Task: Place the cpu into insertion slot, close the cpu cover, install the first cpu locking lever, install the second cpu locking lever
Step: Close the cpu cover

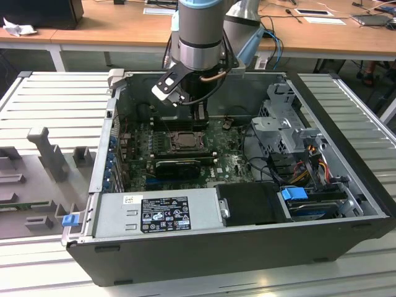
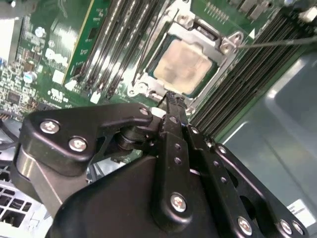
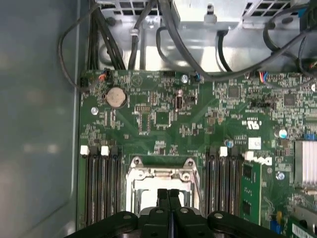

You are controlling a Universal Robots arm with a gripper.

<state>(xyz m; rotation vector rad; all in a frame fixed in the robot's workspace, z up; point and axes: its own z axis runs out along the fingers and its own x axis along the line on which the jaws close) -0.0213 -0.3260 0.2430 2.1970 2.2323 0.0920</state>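
The hand (image 2: 171,99), fingers together and empty, hangs at the cover's (image 2: 141,87) edge. In the exterior view the chip (image 1: 185,140) lies at its seven o'clock.

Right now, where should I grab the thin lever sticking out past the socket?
Probably on the lever, along its straight rod, well out from its pivot at the cover corner. It is a thin wire passing over the memory slots, so come from above, jaws straddling it crosswise. The gripper is shut; open it first.
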